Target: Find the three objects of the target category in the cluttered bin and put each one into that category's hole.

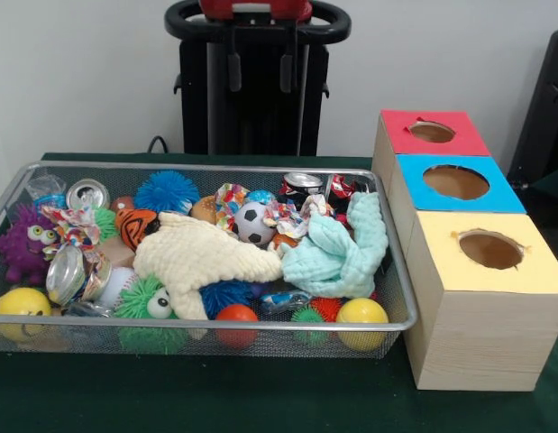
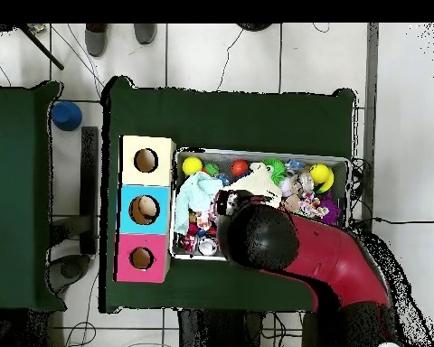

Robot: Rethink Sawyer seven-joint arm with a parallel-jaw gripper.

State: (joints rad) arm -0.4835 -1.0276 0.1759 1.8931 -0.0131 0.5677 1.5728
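Overhead view: your arm (image 2: 293,244) reaches over the bin (image 2: 261,152), hiding the claw; you cannot tell its state | front view: cloths (image 1: 337,248), balls (image 1: 361,312), cans (image 1: 87,192) fill the bin | three holed boxes (image 1: 468,262) stand just beside it

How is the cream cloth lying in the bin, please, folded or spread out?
Spread out. The cream cloth lies crumpled but open across the toys in the middle of the wire bin, touching the mint cloth.
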